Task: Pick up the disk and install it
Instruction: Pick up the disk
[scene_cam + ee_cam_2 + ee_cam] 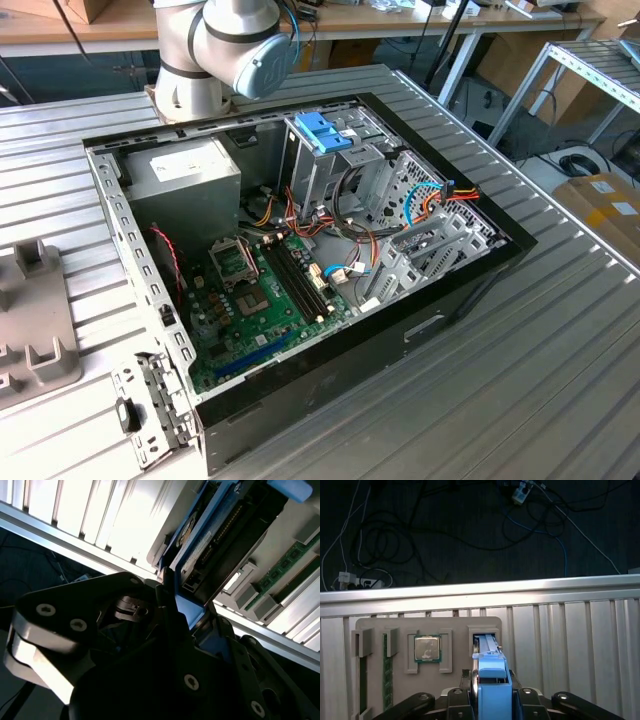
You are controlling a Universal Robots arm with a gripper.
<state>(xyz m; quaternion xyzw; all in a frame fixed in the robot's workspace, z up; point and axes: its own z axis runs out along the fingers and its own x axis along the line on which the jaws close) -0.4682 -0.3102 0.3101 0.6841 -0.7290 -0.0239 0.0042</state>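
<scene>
Blue-bracketed disk (486, 645) gripped by gripper (493, 692); label (199, 544) unreadable.

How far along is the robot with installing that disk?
Nothing finished yet. In the first wrist view the gripper has its jaws closed on the blue bracket of the disk, which stands in its slot in the grey tray. It is not lifted out, nor fitted in the open computer case.

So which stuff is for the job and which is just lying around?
For the job:
the disk, standing in a slot of the grey tray
the gripper, closed on its blue bracket
the open computer case

Just lying about:
the processor chip and memory stick in that tray
the floor cables
</scene>
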